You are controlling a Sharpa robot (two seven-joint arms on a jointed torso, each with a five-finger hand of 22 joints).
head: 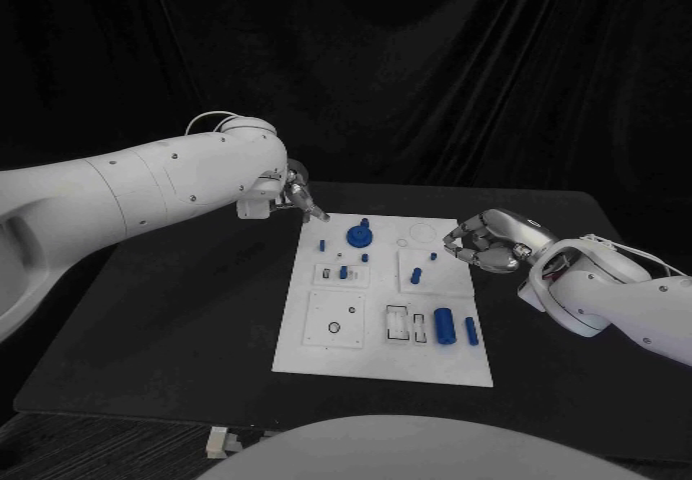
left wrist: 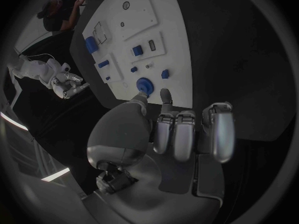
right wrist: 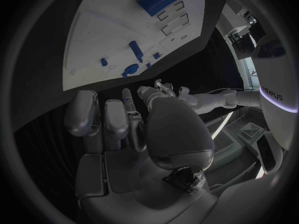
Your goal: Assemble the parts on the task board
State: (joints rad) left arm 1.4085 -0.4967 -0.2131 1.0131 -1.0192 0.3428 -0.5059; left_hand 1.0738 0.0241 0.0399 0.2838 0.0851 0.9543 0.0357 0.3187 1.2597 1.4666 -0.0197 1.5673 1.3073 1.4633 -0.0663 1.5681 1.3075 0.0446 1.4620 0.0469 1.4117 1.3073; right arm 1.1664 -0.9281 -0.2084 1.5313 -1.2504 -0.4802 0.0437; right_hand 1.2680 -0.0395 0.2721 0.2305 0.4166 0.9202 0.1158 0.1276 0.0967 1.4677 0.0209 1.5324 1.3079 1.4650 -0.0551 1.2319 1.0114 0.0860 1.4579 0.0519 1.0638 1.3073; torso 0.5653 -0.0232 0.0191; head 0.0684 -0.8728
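**Both hands empty at the far end of the board; round blue part lies nearest the left hand**

We start at the near end of the task board (head: 335,362). The large blue cylinder (head: 444,326) lies flat here, its long axis running near-to-far, with a slimmer blue pin (head: 472,331) just beside it, lying the same way. Neither hand is close to these.

Mid-board, a short blue peg (head: 415,275) sits toward the right side, and a small blue piece (head: 343,272) is in a recess toward the left.

At the far end, the round blue part (head: 359,236) sits on the board, and its stem points up and away from us. The left hand (head: 299,194) hangs just past the far left corner, and the part lies toward the board's middle from it. In the left wrist view we see this hand (left wrist: 181,134) holding nothing, most fingers folded in and one finger reaching toward the round part (left wrist: 144,84).

The right hand (head: 488,240) hovers at the board's right edge, fingers curled in, nothing held; its wrist view (right wrist: 124,119) agrees. We judge the left hand nearer the round part, the right nearer the short peg.
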